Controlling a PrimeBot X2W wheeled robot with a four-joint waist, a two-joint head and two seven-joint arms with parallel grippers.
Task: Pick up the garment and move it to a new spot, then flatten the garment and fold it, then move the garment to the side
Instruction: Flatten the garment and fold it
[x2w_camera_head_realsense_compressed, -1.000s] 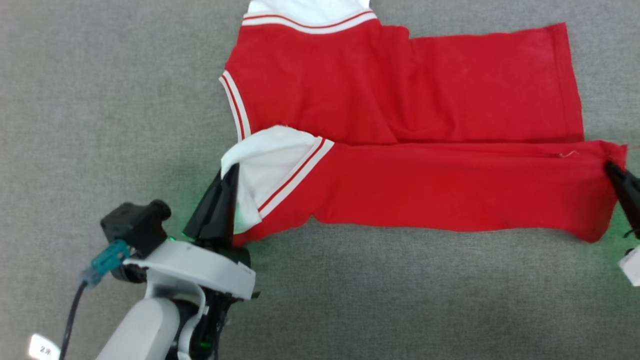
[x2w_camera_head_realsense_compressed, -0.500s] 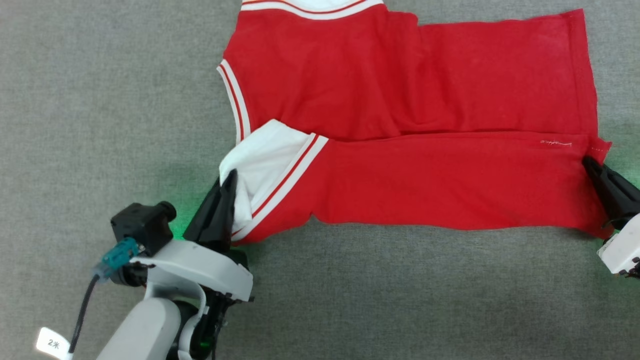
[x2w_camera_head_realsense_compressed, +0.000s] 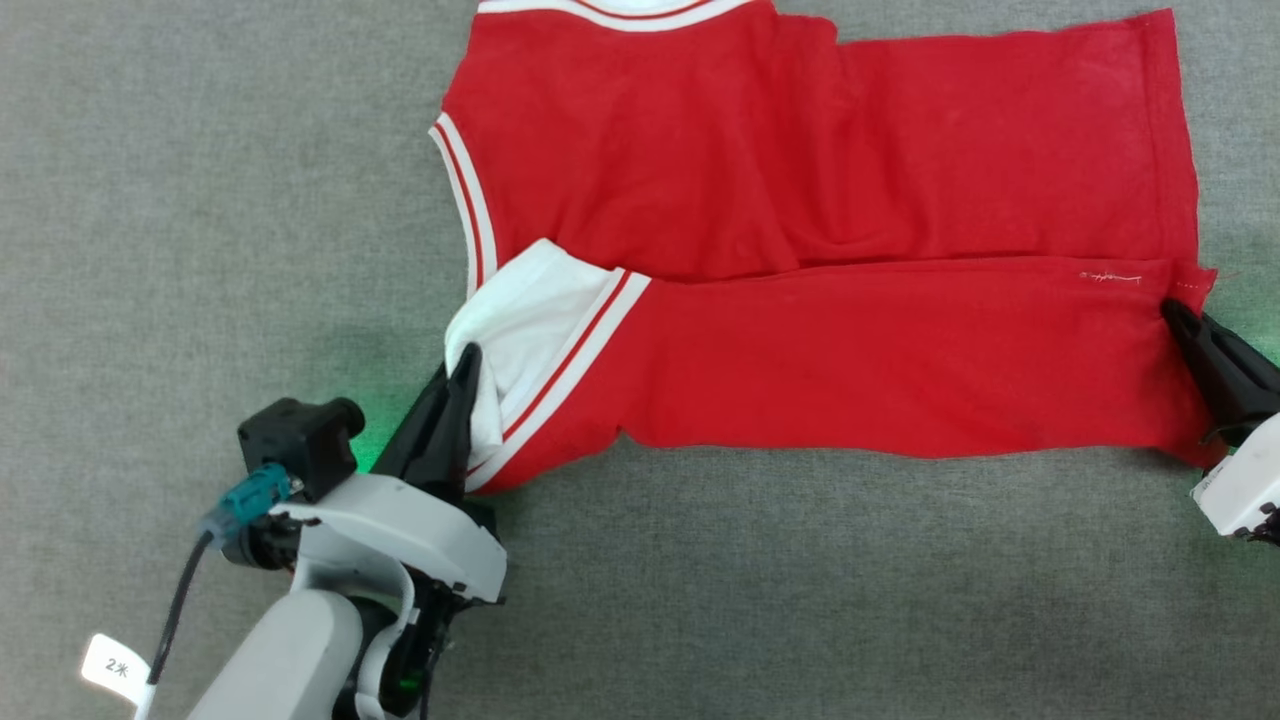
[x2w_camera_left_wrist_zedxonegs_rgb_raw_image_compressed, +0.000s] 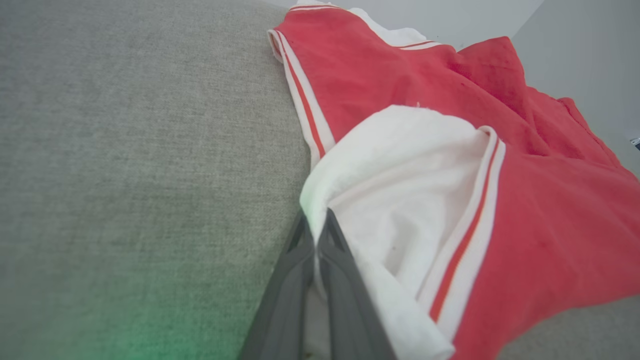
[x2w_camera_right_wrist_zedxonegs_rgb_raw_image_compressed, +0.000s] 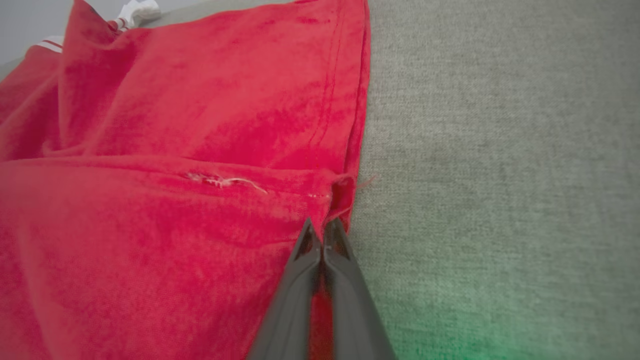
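Left and right jaws clamp opposite ends of the garment (x2w_camera_head_realsense_compressed: 820, 380), angled inward.

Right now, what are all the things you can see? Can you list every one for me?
T-shirt: one, red with white sleeves and striped trim, spread out flat, near edge folded over.
cloth: one, grey, underneath everything.
label: one, white, lower left corner.
plug: one, teal, beside the left wrist.
left pincer: one, dark, shut on the near white sleeve.
right pincer: one, dark, shut on the red corner at the right.
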